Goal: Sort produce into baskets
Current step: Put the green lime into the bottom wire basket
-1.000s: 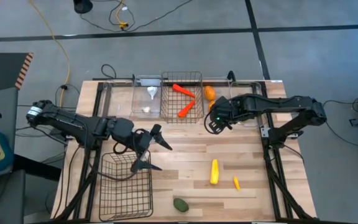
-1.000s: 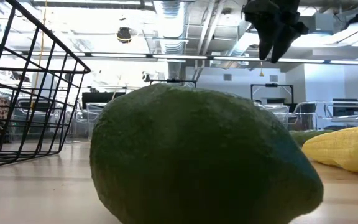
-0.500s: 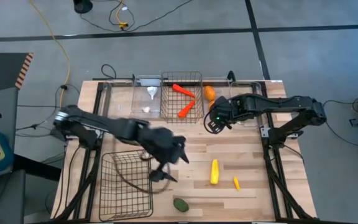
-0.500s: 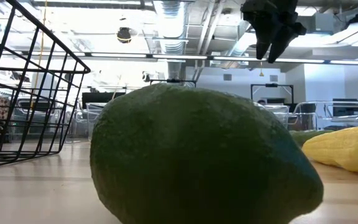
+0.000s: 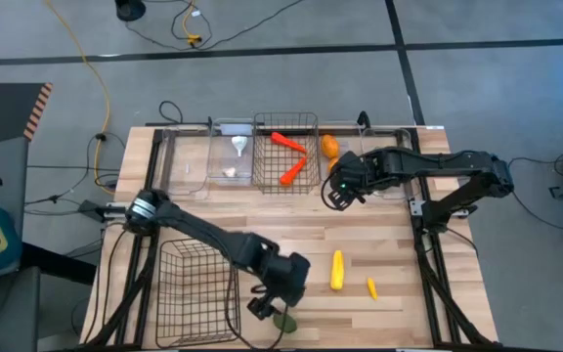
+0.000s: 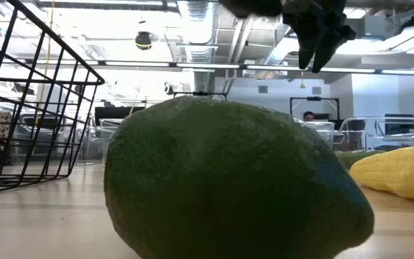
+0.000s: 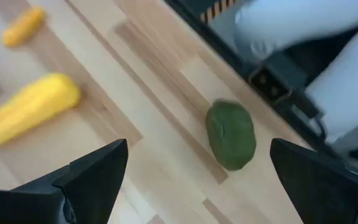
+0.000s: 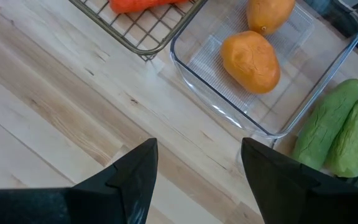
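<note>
The dark green avocado (image 5: 284, 321) lies on its side on the wood table near the front edge; it fills the low view (image 6: 228, 180). My left gripper (image 5: 270, 309) hangs open just above it, slanting down, and in the left wrist view the avocado (image 7: 230, 134) lies ahead of the spread fingers, untouched. A yellow squash (image 5: 336, 270) and a tiny yellow piece (image 5: 371, 287) lie to the right. My right gripper (image 5: 338, 193) hovers open near the far bins, holding nothing.
A dark wire basket (image 5: 176, 293) stands at the near left. At the far edge, another wire basket (image 5: 313, 156) holds two carrots, a clear bin (image 5: 215, 161) holds two garlics, another bin (image 8: 194, 74) two orange fruits. Green cucumbers (image 8: 331, 130) lie beside it.
My left gripper has swung from above the near-left wire basket toward the table's right and near edge, sinking and tipping downward until it hangs over the avocado. Its fingers have stayed open. The produce has not moved.
</note>
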Available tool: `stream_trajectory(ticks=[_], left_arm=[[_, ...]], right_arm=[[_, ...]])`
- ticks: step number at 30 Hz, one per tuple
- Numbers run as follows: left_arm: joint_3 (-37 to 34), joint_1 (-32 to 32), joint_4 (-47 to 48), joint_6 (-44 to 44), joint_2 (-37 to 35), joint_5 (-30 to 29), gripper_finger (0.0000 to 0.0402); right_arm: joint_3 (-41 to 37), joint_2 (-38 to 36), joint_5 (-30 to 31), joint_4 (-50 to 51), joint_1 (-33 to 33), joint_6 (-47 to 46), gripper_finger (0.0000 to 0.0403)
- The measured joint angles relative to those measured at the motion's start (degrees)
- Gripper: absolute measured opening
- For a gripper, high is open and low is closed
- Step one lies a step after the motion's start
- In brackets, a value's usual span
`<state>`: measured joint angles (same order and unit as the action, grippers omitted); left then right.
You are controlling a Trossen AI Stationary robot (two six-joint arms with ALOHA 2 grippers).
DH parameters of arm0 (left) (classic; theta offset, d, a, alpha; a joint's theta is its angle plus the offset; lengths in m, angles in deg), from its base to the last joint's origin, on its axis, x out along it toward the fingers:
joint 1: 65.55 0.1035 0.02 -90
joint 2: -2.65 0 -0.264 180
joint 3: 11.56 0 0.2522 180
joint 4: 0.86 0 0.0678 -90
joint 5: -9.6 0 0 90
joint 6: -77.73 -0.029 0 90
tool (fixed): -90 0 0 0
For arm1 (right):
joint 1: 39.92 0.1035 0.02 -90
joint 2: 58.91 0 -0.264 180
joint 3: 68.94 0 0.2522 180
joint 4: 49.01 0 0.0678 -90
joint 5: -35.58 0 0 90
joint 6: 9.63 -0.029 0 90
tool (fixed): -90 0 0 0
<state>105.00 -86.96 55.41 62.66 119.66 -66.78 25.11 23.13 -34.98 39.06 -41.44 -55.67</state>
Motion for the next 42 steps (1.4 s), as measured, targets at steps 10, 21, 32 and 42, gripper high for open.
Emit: stream_trajectory(ticks=[10, 21, 32, 42], left_arm=[[0.0, -4.2, -1.9, 1.9, 6.0, -6.5, 0.0383], [0.0, -7.4, -4.9, 17.1, 7.0, -12.4, 0.0383], [0.0, -8.3, -5.7, 18.8, 13.2, -11.5, 0.0383], [0.1, -7.6, -6.0, 22.4, 14.8, -8.7, 0.0332]], right_arm=[[0.0, 0.0, 0.0, -0.2, 0.0, 0.0, 0.026], [0.0, 0.0, 0.0, -0.2, 0.0, 0.0, 0.026], [0.0, 0.0, 0.0, -0.1, 0.0, -0.1, 0.026], [0.0, 0.0, 0.0, 0.0, 0.3, 0.0, 0.026]])
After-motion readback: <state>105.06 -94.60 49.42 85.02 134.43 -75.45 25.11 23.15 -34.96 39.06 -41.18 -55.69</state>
